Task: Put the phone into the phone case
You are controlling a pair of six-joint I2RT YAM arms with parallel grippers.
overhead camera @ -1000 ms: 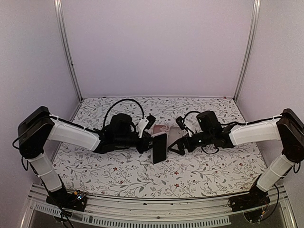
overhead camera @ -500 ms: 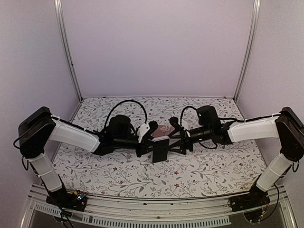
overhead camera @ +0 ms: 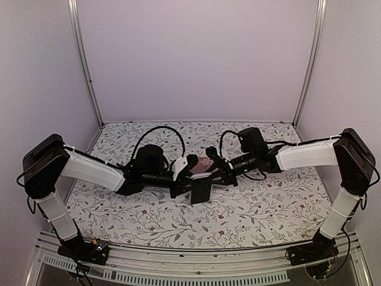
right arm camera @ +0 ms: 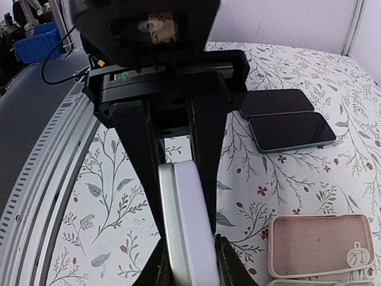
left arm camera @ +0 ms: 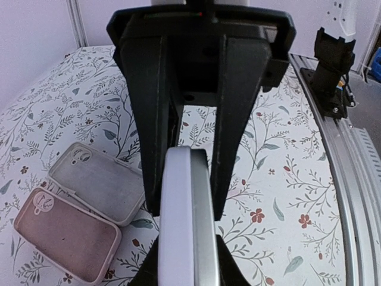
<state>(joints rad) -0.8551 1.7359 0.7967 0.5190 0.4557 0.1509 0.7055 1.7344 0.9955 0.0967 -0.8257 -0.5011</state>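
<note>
Flowery cloth covers the table. Over its middle the phone is held with its thin edge up, and I think it is off the cloth. My left gripper squeezes one end and my right gripper squeezes the other. Near it lie a pink case and a grey case, side by side, hollow side up. Two dark phones lie farther off.

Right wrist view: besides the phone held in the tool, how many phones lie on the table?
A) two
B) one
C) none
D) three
A: one dark phone and a second phone lie side by side beyond the held phone.
</note>
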